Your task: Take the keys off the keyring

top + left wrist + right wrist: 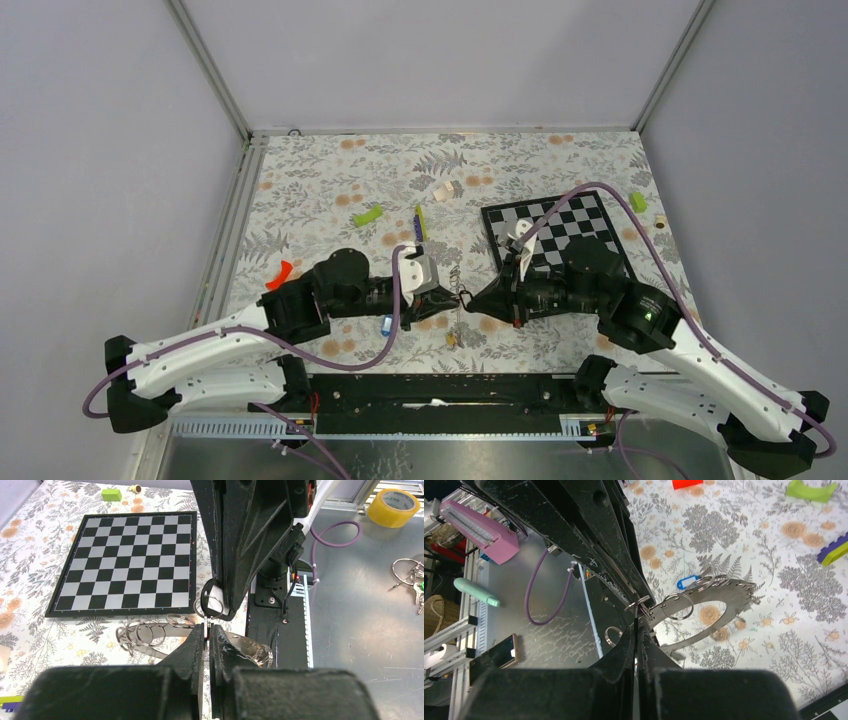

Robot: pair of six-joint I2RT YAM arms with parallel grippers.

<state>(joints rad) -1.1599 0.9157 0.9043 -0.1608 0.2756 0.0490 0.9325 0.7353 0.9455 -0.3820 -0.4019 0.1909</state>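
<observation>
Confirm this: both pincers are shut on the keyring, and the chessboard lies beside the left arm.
Wrong on one point: the chessboard lies beside the right arm, as the top external view shows. The left pincer and right pincer are indeed both shut on the keyring.

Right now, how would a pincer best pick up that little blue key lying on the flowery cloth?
I'd pinch the blue key across the two long sides of its plastic head, coming straight down from above. It lies flat on the cloth, so only those thin edges offer opposing faces.
</observation>
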